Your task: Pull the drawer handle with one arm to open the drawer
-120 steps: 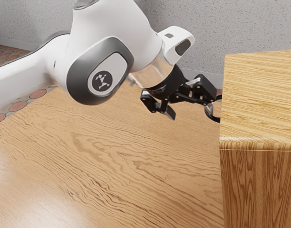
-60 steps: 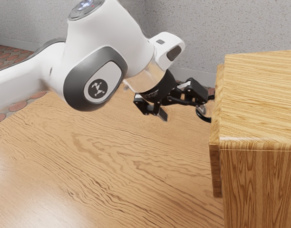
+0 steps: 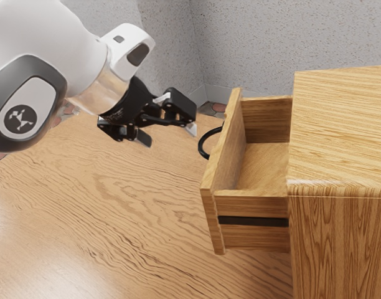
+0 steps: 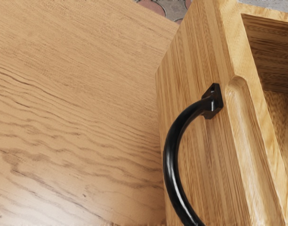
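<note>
Exterior view first: finds the drawer [image 3: 249, 177] drawn well out of the cabinet [image 3: 340, 162], with its hollow open to sight and the drawer front [image 3: 223, 156] standing clear of the cabinet face. Judges the opening step as essentially done; cannot tell from these pictures whether more travel remains. Notes the black loop handle [image 3: 201, 144] on the outer face of the drawer front, on the side toward the exterior view's left, with nothing around it. Locates the gripper [image 3: 167, 132] just beside that handle, toward the exterior view's left, apart from it and above the desk [image 3: 116, 218]. Reads the fingers [image 3: 142, 138] as spread, with nothing between them: no hold on the handle, no contact with the drawer. Records the arm [image 3: 35, 75] entering from the exterior view's upper left, with the hand lying roughly level and pointing toward the drawer front. Confirms in the wrist view the handle [image 4: 169, 155] curving off its mount on the drawer front [image 4: 205, 155], close ahead of the hand, with bare desk [image 4: 64, 94] beside it and the hollow of the drawer behind the panel. Sees no obstruction in the drawer opening. Rates the remainder, as a judgement only, as little or nothing; for a fuller opening, recommends closing on the handle and pulling further along the same line.
</note>
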### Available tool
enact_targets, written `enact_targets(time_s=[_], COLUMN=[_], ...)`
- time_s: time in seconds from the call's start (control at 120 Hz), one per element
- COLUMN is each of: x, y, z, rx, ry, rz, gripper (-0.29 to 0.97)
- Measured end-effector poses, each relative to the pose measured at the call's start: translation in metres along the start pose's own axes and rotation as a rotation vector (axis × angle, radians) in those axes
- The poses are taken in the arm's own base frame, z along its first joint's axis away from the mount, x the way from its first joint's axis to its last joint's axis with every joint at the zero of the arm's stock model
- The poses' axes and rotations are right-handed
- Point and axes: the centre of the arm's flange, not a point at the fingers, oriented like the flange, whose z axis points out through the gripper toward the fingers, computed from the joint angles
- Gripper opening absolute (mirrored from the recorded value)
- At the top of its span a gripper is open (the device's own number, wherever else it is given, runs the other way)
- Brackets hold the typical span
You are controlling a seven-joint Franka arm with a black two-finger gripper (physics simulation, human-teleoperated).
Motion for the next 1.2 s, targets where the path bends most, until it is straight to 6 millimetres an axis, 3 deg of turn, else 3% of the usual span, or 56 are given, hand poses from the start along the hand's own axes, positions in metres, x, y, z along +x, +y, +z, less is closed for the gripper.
enact_targets(time_s=[0.217,0.317,0.533,0.65,0.867,1.0,1.158,1.2], x=[0.005,0.009,0.021,0.02,0.021,0.019,0.025,0.027], y=[0.005,0.002,-0.011,-0.006,-0.022,-0.023,-0.057,-0.058], z=[-0.017,-0.005,0.042,0.055,0.073,0.072,0.058,0.043], rx=[-0.007,-0.004,0.015,0.009,0.032,0.032,0.026,0.009], ry=[0.015,0.002,-0.035,-0.041,-0.058,-0.054,-0.045,-0.026], rz=[0.005,-0.007,-0.04,-0.032,-0.052,-0.051,-0.091,-0.088], gripper=[0.68,0.68,0.68,0.68,0.68,0.68,0.68,0.68])
